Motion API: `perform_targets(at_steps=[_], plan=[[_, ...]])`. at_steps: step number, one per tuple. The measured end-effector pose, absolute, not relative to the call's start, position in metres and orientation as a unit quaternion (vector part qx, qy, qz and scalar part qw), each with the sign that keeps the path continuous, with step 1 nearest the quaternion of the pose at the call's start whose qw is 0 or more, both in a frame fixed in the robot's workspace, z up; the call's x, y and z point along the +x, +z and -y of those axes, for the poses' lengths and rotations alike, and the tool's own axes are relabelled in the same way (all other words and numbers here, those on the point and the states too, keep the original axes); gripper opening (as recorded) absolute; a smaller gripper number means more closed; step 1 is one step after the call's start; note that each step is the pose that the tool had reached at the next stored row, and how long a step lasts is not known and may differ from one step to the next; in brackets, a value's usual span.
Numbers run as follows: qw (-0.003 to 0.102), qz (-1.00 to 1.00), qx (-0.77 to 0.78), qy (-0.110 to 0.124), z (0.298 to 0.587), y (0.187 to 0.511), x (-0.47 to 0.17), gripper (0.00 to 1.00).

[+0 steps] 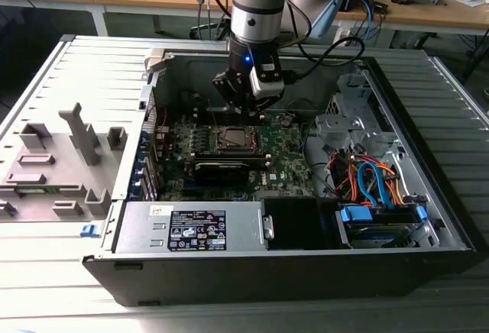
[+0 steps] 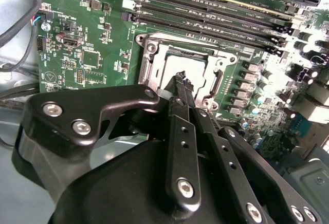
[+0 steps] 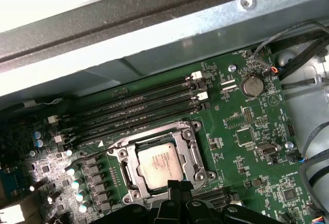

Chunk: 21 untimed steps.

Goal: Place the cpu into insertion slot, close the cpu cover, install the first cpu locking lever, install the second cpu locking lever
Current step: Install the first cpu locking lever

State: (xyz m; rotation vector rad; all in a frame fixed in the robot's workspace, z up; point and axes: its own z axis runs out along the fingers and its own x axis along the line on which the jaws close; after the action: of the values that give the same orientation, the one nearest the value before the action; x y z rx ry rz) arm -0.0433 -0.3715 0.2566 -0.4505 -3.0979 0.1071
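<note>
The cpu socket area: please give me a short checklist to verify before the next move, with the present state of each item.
1. The cpu sits inside the insertion slot: ok, its light metal top lies flat within the frame in the first wrist view.
2. The cpu cover is down around the chip: looks ok, the frame surrounds it.
3. Both locking levers are latched: cannot tell.
4. The gripper is at the socket: ok, its tips are right at the socket edge in both wrist views.
5. Gripper holds nothing: ok, the tips are together with nothing between them.
6. The memory slots beside the socket are free of the tips: ok.
</note>
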Motion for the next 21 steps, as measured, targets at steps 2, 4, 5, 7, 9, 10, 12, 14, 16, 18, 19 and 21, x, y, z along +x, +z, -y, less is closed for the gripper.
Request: perform_targets(at_steps=[2,4,5,7,9,10,12,14,16,18,19,21], plan=[[0.005,0.989,-0.143,0.034,0.3715,0.2566,-0.0433,0.11],[0.005,0.989,-0.141,0.034,0.3715,0.2566,-0.0433,0.11],[0.005,0.989,-0.141,0.034,0.3715,0.2565,-0.0433,0.11],[0.004,0.99,-0.139,0.034,0.3715,0.2565,-0.0433,0.11],[0.004,0.99,-0.138,0.034,0.3715,0.2565,-0.0433,0.11],[0.004,0.99,-0.138,0.034,0.3715,0.2565,-0.0433,0.11],[0.004,0.99,-0.137,0.034,0.3715,0.2565,-0.0433,0.11],[0.004,0.99,-0.136,0.034,0.3715,0.2564,-0.0433,0.11],[0.004,0.99,-0.135,0.034,0.3715,0.2564,-0.0433,0.11],[0.004,0.99,-0.134,0.034,0.3715,0.2563,-0.0433,0.11],[0.004,0.99,-0.134,0.034,0.3715,0.2563,-0.0433,0.11],[0.004,0.991,-0.13,0.034,0.3715,0.2563,-0.0433,0.11]])
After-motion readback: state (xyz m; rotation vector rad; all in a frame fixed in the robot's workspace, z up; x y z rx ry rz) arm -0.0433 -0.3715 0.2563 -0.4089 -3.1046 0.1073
